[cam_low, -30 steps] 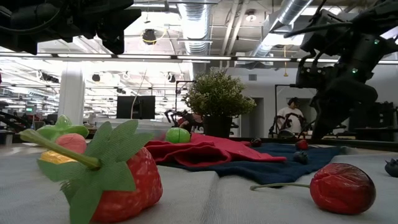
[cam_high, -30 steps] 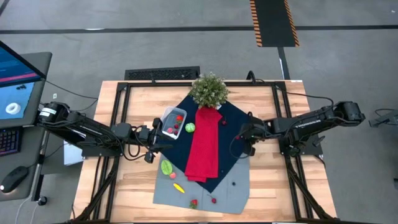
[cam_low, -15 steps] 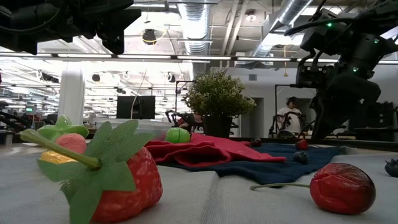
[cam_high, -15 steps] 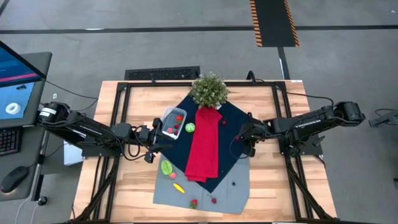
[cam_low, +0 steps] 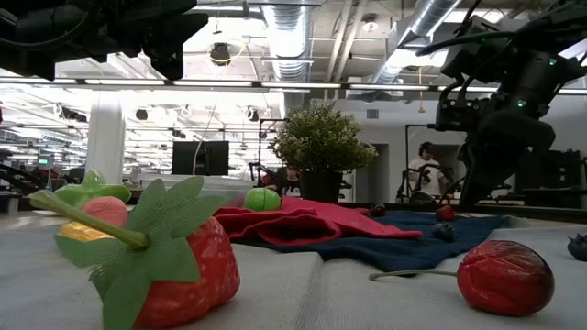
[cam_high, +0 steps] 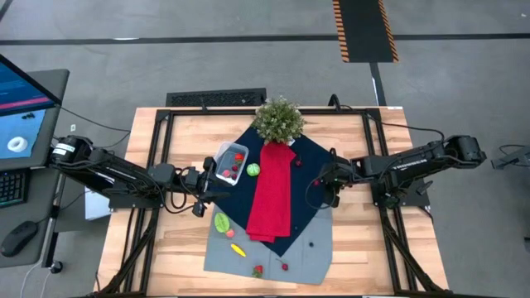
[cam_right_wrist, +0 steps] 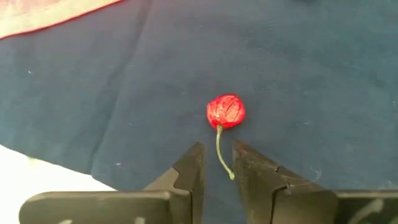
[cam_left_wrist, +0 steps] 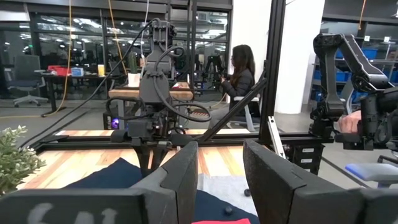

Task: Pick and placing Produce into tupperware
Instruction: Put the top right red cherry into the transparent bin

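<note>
**Right gripper poised over a cherry on the navy cloth**

While the left arm waits over the tabletop's left side, the right gripper [cam_right_wrist: 216, 168] hangs above the navy cloth [cam_right_wrist: 311, 74] at its right edge, pointed down at a small red cherry [cam_right_wrist: 226, 111]. Its two dark fingers [cam_right_wrist: 190, 171] stand a narrow gap apart with nothing between them; the cherry lies just ahead of the tips, and its thin stem runs back into the gap, though I cannot tell whether it touches either finger.

The left gripper [cam_left_wrist: 219, 174] sits level near the clear tupperware [cam_high: 231, 161], its fingers parted a little and empty.

The tupperware rests at the upper left edge of the navy cloth, with a couple of red and pink pieces already inside. A green round piece [cam_high: 252, 170] lies just beside it, against the red cloth strip [cam_high: 272, 192]. On the grey mat [cam_high: 308, 252] nearer the front lie a green leafy piece [cam_high: 221, 222], a pink one [cam_high: 229, 233], a yellow one [cam_high: 238, 249], a strawberry [cam_high: 257, 270] and another cherry [cam_high: 284, 266]. A potted plant [cam_high: 278, 119] stands at the back of the cloth.
</note>
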